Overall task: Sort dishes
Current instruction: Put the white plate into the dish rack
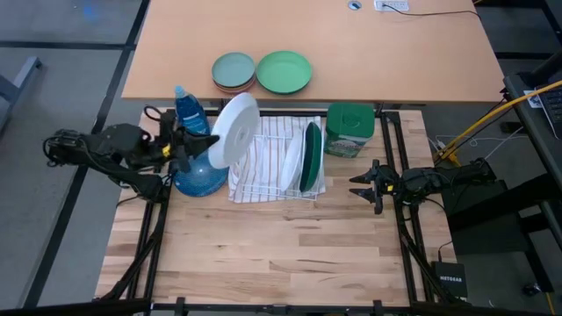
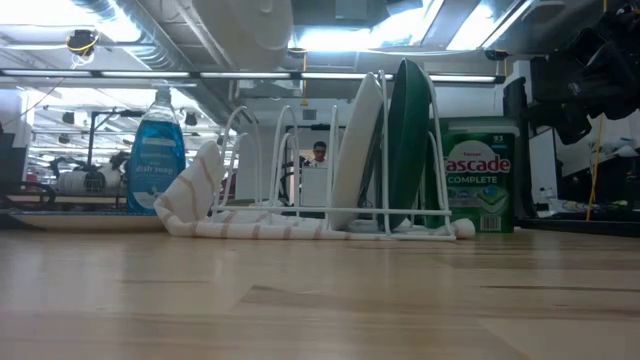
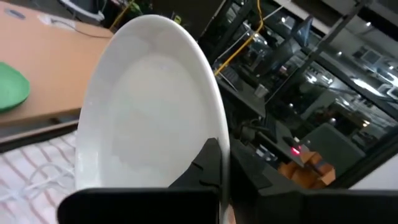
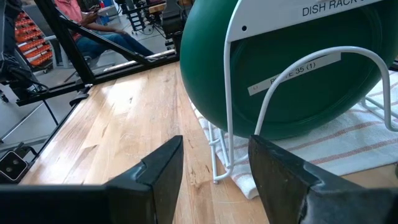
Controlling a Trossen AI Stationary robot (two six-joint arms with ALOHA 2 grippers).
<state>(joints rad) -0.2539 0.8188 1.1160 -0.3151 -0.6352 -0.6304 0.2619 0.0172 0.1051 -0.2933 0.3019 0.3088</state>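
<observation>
My left gripper [image 1: 206,143] is shut on a white plate [image 1: 235,130], held in the air over the left end of the white wire dish rack [image 1: 263,180]. The plate fills the left-middle part of the left wrist view [image 3: 149,106]. A second white plate [image 1: 292,158] and a dark green plate [image 1: 311,156] stand on edge in the rack's right slots. They also show in the low view as the white plate [image 2: 358,150] and the green plate [image 2: 408,140]. A dark blue plate [image 1: 198,180] lies flat on the table left of the rack. My right gripper [image 1: 364,186] is open and empty, right of the rack. My left gripper pinches the white plate's rim [image 3: 214,134] between its two fingers, one finger [image 3: 208,168] on the plate's hollow face and the other behind it. The fingers come about level from the table's left. The plate is lifted clear and steeply tilted, nearly on edge.
A blue dish-soap bottle [image 1: 189,111] stands by the blue plate. A green detergent box [image 1: 349,129] stands right of the rack's far end. A striped towel [image 1: 263,140] lies under the rack. A light-green plate [image 1: 284,72] and a grey-teal plate [image 1: 233,70] lie on the far tabletop.
</observation>
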